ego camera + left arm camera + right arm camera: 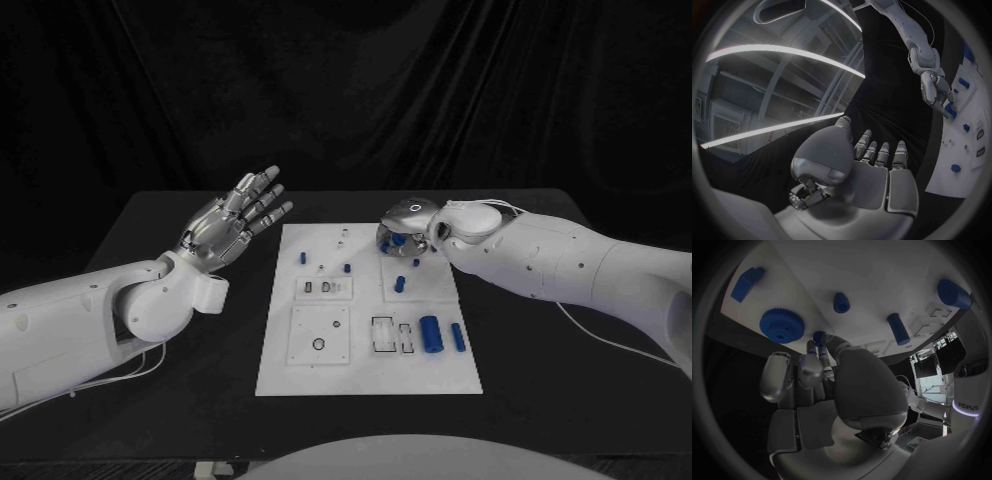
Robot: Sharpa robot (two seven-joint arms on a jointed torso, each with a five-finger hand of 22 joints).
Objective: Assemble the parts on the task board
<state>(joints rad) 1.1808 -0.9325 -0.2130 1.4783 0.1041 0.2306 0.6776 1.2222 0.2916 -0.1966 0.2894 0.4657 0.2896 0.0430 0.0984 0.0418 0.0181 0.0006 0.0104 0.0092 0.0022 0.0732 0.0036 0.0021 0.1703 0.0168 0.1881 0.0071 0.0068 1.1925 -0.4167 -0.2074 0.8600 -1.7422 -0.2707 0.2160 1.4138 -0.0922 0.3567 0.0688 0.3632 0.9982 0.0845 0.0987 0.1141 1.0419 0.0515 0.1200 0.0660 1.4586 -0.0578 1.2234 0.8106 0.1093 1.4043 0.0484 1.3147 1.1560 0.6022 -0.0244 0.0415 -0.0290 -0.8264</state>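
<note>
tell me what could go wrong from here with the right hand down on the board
1. The right hand reaches among small blue parts; in the right wrist view its fingertips sit by a small blue piece close to the blue gear, so a slip could knock the gear or a nearby peg.
2. Its forearm hangs over the task board and might sweep upright parts when it pulls back.
3. The left hand is raised and open, not steadying the board.

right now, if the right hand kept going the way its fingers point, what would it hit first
Probably the small blue part at its fingertips, standing on the white board. The right hand points down at the board's far end, the blue gear just beside. Whether they already touch is unclear.
</note>
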